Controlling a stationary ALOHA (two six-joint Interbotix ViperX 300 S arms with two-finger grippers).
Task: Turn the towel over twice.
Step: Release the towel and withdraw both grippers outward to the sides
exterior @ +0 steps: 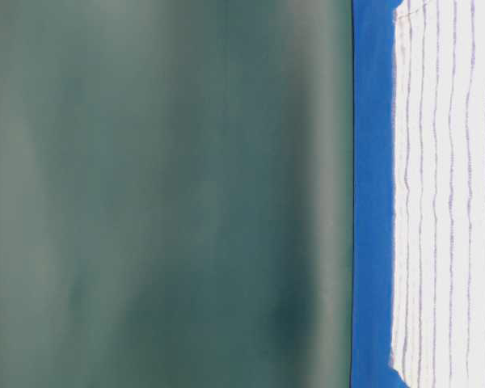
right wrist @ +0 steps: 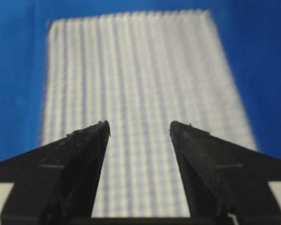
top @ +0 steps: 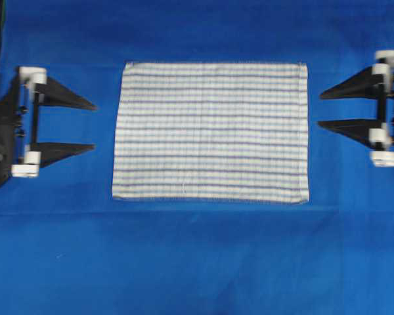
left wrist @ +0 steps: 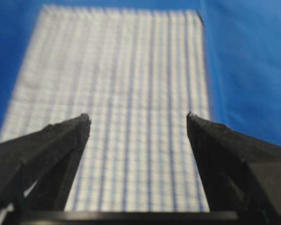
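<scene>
Between open end effectors, striped towel flat.

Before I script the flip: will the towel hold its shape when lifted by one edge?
Probably not. The towel is thin woven cloth lying flat, so it likely droops. Pushed, it may bunch on the blue table covering.
</scene>
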